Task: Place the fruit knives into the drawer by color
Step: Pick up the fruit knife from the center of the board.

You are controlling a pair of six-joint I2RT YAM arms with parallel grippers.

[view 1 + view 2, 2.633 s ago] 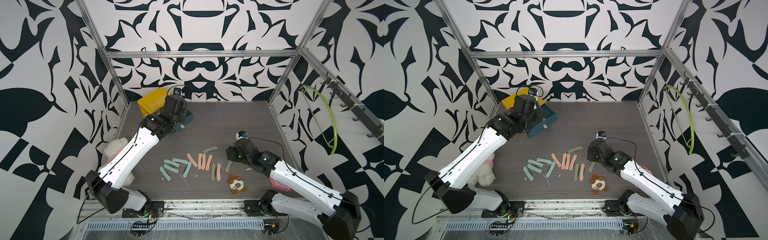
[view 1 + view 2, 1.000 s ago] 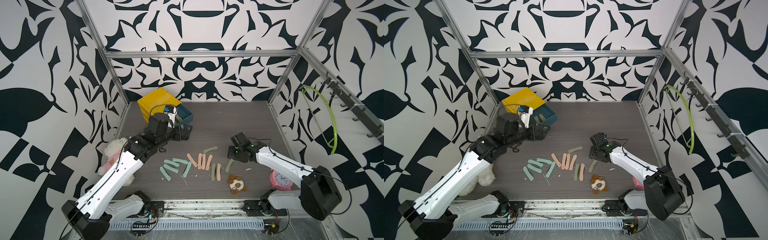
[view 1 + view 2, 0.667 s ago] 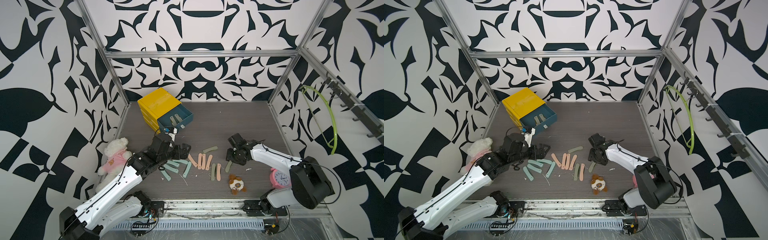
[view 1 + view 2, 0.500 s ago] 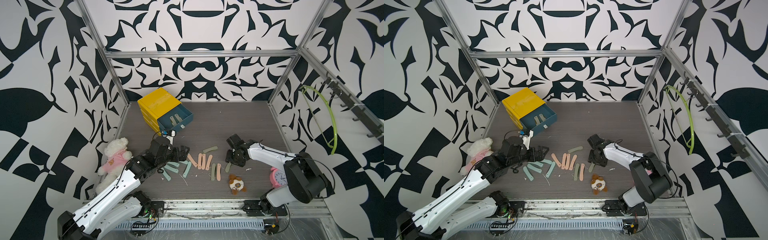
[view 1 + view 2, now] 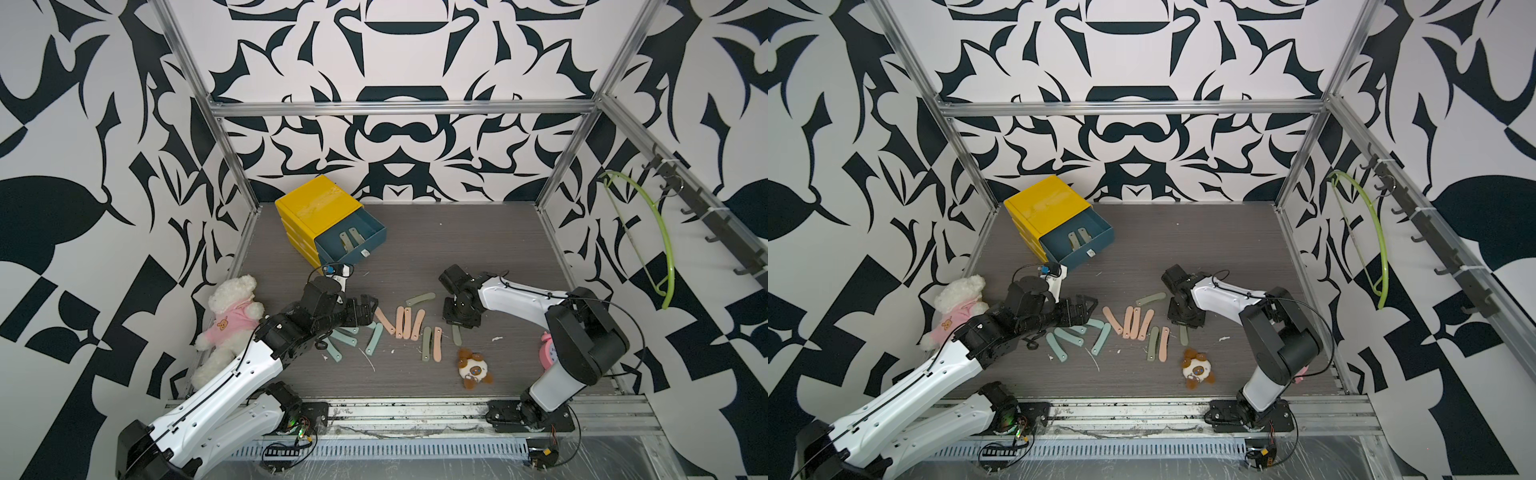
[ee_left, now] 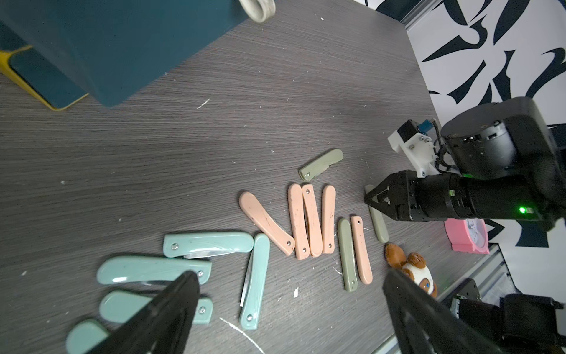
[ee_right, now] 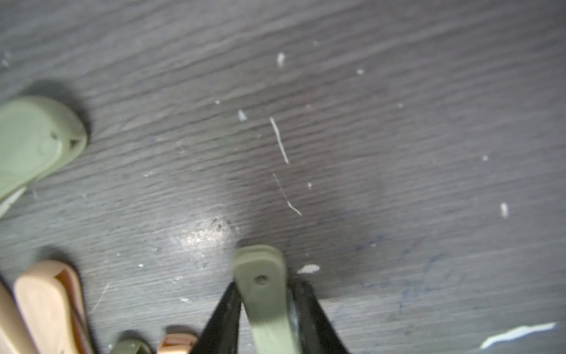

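Note:
Fruit knives lie in a row on the dark table: several mint-teal ones (image 5: 345, 341), several peach-pink ones (image 5: 401, 322) and olive ones (image 5: 419, 299). My left gripper (image 5: 371, 309) stands open low over the teal group, with its fingertips (image 6: 186, 282) spread wide and nothing between them. My right gripper (image 7: 266, 291) is shut on the end of an olive fruit knife (image 7: 260, 266) that lies on the table at the right end of the row (image 5: 456, 334). The blue drawer (image 5: 374, 247) is pulled open at the back left, with two olive knives inside.
The drawer belongs to a yellow cabinet (image 5: 316, 203). A white teddy in pink (image 5: 232, 316) lies at the left edge. A small brown plush toy (image 5: 473, 368) sits close in front of the row. A pink clock (image 5: 548, 353) stands by the right arm's base.
My left arm has come down from the drawer to the teal knives, still open. My right gripper has lowered over the olive knife and closed its fingers on it.

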